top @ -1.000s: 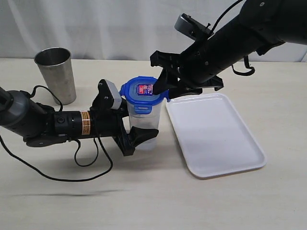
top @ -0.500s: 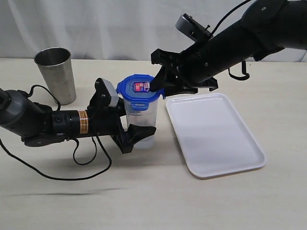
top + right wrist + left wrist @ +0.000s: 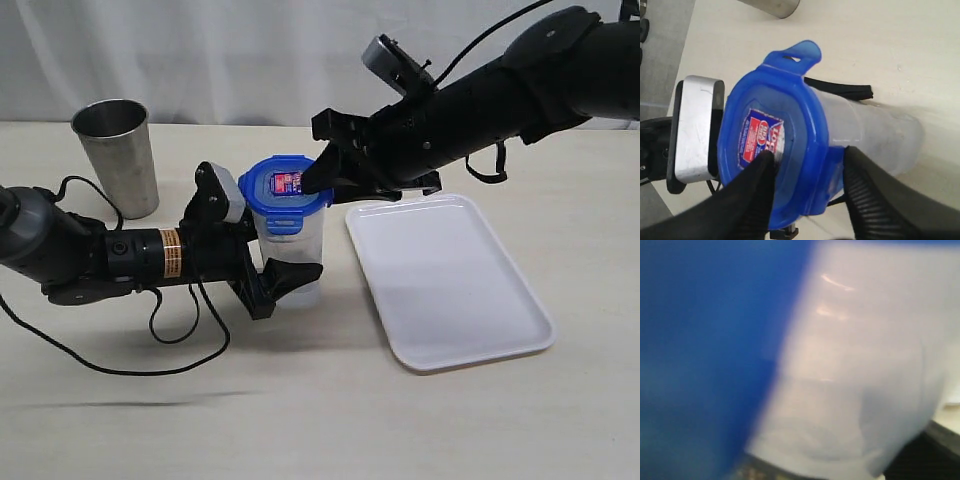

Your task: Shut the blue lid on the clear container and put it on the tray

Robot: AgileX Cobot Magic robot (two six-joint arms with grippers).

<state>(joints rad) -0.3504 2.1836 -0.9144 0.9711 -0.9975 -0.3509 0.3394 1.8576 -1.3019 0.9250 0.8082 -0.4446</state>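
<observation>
Between the jaws of the right gripper (image 3: 807, 156) we see the rim of the blue lid (image 3: 772, 125). One finger rests on the lid's top beside its sticker, and the other hangs just outside the rim, against the wall below. The jaws stand apart, straddling that edge. We cannot tell whether they squeeze it.

The lid sits on the mouth of the clear container (image 3: 295, 245). The container stands upright on the table, its long axis running straight down from the right jaws. On the far side of the lid from those fingers, one snap tab (image 3: 800, 52) stands flipped up, so we judge the closing unfinished.

Lower down, the left gripper (image 3: 270, 258) is clamped across the container's body, one finger in front and one behind, steadying it. Its wrist view is filled with a blur of blue and clear plastic.

Beyond the left jaws, just past the container, lies the white tray (image 3: 520, 340), under the right arm. We judge either arm could carry the container across. A steel cup (image 3: 115, 150) stands well behind the left arm.
</observation>
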